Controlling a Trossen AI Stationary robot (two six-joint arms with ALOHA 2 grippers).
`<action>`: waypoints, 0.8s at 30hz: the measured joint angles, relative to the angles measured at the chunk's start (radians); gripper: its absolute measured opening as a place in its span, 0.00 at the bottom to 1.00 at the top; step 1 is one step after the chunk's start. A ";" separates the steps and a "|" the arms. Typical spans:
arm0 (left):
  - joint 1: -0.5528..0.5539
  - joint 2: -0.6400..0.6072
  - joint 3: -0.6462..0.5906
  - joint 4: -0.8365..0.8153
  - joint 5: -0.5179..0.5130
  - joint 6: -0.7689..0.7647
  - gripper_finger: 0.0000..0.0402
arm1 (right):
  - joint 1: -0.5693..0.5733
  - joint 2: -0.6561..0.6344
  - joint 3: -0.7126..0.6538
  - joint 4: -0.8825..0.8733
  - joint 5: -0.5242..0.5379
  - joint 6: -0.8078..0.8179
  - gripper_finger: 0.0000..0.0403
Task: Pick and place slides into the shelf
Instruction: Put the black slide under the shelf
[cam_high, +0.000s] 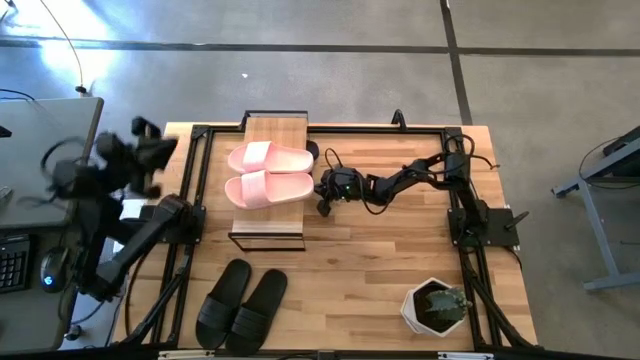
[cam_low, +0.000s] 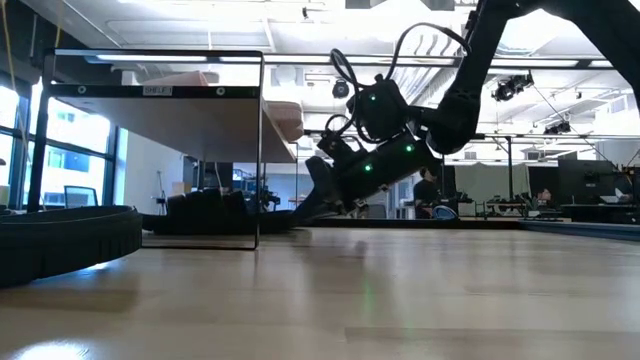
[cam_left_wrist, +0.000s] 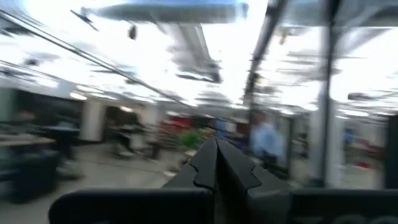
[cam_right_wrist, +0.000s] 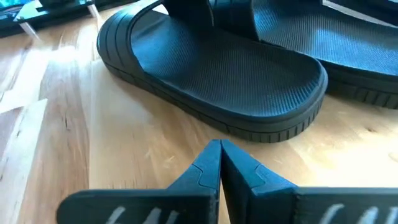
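Note:
The shelf stands at the table's middle far side, with a pale pink pair of slides lying on its plank top. A black pair lies on the table near the front edge. Two more black slides rest soles down on the table under the shelf. My right gripper is shut, low at the shelf's right side, a little short of the nearer slide's end, with bare wood between. My left gripper is shut, raised off the table's left edge.
A white pot with a green plant stands at the near right corner. Black frame rails run along the table's left and right sides. A desk with a keyboard and mouse stands left of the table. People show far off in the room.

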 joint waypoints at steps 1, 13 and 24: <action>0.000 0.030 0.000 0.011 -0.043 0.032 0.00 | 0.000 0.000 0.000 0.005 0.000 0.000 0.00; -0.013 0.459 -0.001 0.074 -0.427 0.251 0.00 | -0.005 0.000 0.000 -0.013 -0.030 -0.026 0.00; -0.415 0.808 0.008 0.325 -0.489 0.364 0.00 | -0.026 0.000 0.001 -0.033 -0.048 -0.027 0.00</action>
